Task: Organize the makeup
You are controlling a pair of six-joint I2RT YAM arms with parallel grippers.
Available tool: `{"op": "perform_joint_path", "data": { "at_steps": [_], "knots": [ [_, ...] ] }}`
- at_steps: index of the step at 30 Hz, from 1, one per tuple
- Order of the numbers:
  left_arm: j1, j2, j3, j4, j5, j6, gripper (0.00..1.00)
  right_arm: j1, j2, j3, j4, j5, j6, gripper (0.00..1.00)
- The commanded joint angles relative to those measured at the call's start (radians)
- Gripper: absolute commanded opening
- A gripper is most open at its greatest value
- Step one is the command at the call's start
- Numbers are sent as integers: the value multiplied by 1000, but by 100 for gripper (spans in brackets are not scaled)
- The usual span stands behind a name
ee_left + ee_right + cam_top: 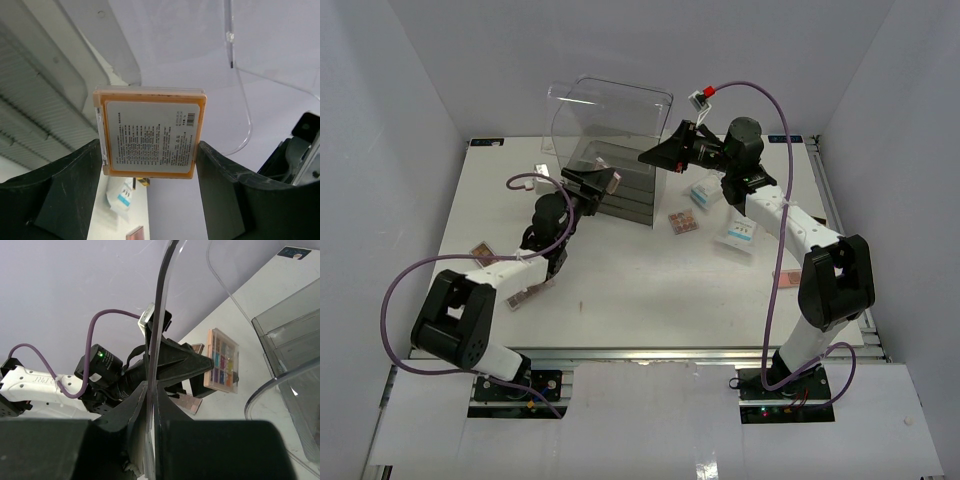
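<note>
Jaws of the left gripper point(149, 162) clamp the orange palette point(150, 132) by its side edges, holding it in the air near the clear box point(632, 197). The right gripper point(151, 400) is pinched together on the edge of the box's raised clear lid point(159, 305).

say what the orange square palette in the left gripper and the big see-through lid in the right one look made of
The orange square palette, clamped in the left gripper, looks like hard glossy plastic with a printed paper label on its back. The big see-through lid, pinched by the right gripper, is likely rigid clear plastic: you see through it and its edge glints.
</note>
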Motion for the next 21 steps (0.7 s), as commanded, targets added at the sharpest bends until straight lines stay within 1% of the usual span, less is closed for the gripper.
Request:
{"op": "perform_joint_path", "data": {
  "at_steps": [1,11,17,21],
  "knots": [
    [18,52,65,83,36,-50,12,0,-31,57,143,-38,25,12],
    [30,192,107,257,50,-153,13,-2,-37,45,159,-43,44,12],
    [30,251,153,285,56,-214,14,-5,-38,33,176,-43,56,12],
    [34,263,182,251,57,-252,14,-8,-36,33,183,-40,67,12]
  ]
}}
